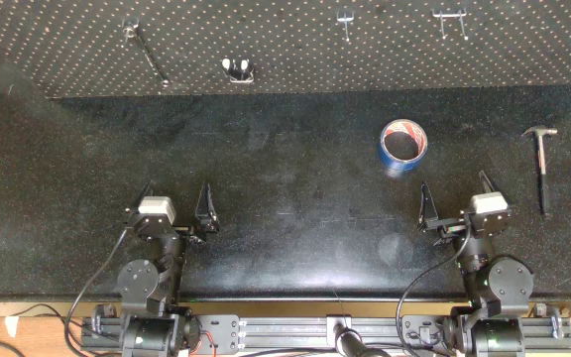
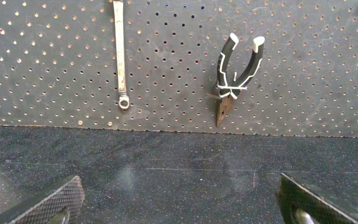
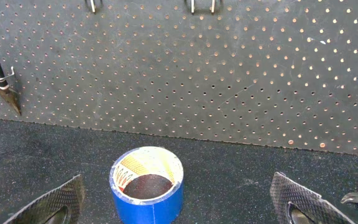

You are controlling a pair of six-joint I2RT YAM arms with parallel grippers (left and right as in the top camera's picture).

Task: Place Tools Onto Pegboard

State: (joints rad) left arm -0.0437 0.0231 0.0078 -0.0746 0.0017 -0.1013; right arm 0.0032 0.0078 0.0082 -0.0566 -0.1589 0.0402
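Left tool [image 1: 176, 203] and right tool [image 1: 454, 200] both released; blue tape roll [image 1: 403, 145] and hammer [image 1: 541, 169] lie on bench [image 1: 285, 169], pliers [image 2: 236, 74] on pegboard [image 1: 295, 45].

On the pegboard [image 1: 295, 40] a silver wrench [image 2: 120, 56] hangs straight down, and black-and-white-handled pliers [image 2: 227, 93] hang beside it, nose down. Two tools lie on the worktop [image 1: 266, 169] — a blue tape roll [image 1: 403, 145], opening upward, and a hammer [image 1: 540, 169] lying flat, head toward the board.

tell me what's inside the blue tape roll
Inside the blue tape roll, the dark table mat shows through the core, ringed by a pale printed inner wall. No object sits in it. The near inner wall is hidden.
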